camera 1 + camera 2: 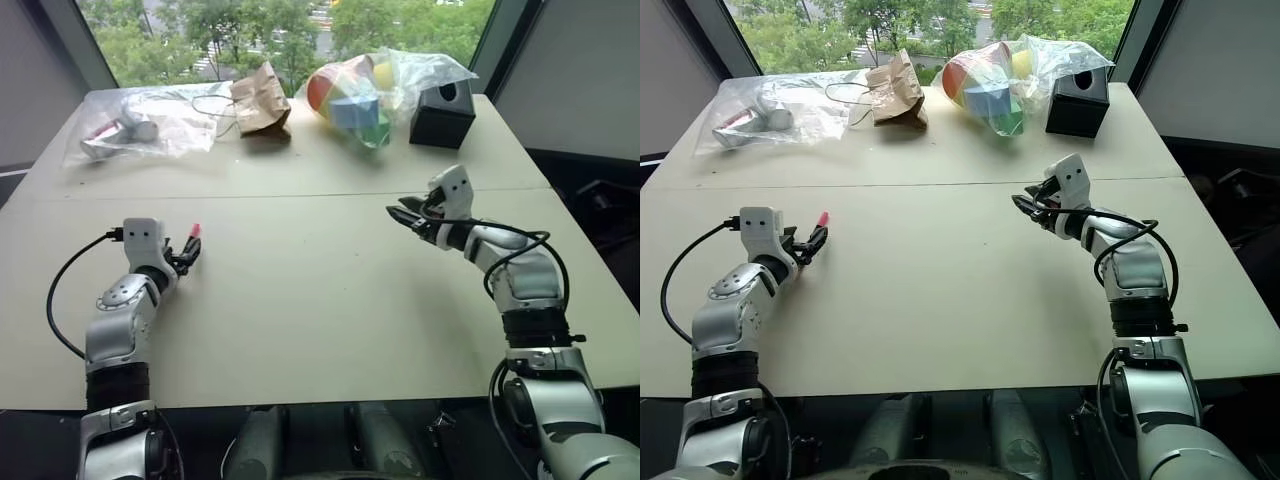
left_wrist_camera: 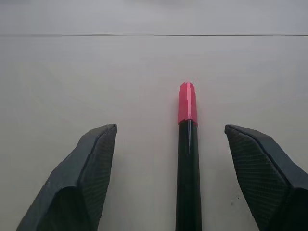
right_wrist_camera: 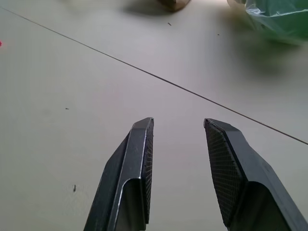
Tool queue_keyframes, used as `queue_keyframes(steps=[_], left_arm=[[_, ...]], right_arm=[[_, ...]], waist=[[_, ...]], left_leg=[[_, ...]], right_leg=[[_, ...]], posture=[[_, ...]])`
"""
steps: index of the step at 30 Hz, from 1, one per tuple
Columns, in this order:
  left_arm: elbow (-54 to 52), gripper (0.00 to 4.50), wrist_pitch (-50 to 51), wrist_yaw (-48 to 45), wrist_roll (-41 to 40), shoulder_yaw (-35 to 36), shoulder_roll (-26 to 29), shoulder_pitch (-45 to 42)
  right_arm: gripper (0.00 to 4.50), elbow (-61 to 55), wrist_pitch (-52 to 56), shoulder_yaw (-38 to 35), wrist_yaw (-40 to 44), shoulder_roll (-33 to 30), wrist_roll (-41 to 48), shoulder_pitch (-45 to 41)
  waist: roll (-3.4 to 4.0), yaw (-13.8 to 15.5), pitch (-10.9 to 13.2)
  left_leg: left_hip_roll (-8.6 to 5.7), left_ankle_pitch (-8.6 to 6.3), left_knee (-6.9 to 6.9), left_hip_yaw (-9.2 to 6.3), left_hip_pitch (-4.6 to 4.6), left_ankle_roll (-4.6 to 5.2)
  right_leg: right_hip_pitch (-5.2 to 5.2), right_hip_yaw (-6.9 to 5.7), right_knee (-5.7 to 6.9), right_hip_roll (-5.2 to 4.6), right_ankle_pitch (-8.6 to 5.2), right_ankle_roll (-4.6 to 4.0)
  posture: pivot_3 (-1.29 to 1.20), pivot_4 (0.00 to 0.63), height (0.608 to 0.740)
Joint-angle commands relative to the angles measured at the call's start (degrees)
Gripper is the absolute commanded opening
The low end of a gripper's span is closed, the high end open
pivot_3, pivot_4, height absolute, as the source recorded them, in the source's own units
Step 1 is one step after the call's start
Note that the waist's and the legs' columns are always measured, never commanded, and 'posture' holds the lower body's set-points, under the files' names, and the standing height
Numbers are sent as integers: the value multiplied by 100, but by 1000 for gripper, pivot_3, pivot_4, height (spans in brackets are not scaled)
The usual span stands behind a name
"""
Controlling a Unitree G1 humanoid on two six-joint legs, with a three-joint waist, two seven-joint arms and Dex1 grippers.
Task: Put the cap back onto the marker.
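In the left wrist view the black marker (image 2: 187,183) points away from the wrist, and the pink-red cap (image 2: 186,103) sits on its far end. My left gripper (image 2: 169,129) is open, a finger well off to either side of the marker, neither pad touching it. From the head, the capped tip (image 1: 195,231) sticks out past the left gripper (image 1: 186,252), low over the table's left side. My right gripper (image 1: 398,214) hovers over the right side of the table, open, with nothing between its fingers (image 3: 139,159).
Along the far edge of the beige table (image 1: 320,330) lie a clear plastic bag (image 1: 140,120), a crumpled brown paper bag (image 1: 260,100), a clear bag of coloured blocks (image 1: 360,90) and a black box (image 1: 443,112). A thin seam crosses the tabletop.
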Motion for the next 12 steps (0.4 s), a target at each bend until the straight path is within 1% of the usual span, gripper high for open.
queue_keyframes(steps=[1,3,6,9,12], left_arm=[[42,4445,-366,-75,-144,73,262,-232],[-5,4445,-350,-300,-304,133,486,-313],[-277,4445,-24,-968,-684,89,1018,-402],[-565,4445,335,-1873,-1037,-82,1722,-310],[-527,4445,470,-3043,-1272,-121,2681,-18]], right_arm=[[1707,-82,-128,-67,4,-140,34,-60],[1707,-238,-12,-154,53,-234,137,2],[1707,-924,348,-249,545,-536,573,263],[1707,-1806,729,-215,1166,-1007,1052,663],[1707,-2986,1361,-324,1580,-1530,1724,1190]], waist=[[0,1,0],[0,0,0],[0,3,0],[0,-3,0],[1,-8,0]], left_leg=[[0,0,-4,-1,0,0],[0,0,-14,0,1,0],[0,0,-30,0,0,0],[1,0,-45,0,-2,0],[2,-1,-57,2,-2,0]], right_leg=[[-1,-1,-1,1,1,1],[-5,-1,-3,1,2,3],[-9,-1,-10,1,2,4],[-14,-2,-20,0,0,4],[-17,0,-27,-4,-12,-12]], posture=[[0,150,740],[0,150,740],[0,150,740],[0,150,740],[0,150,740]])
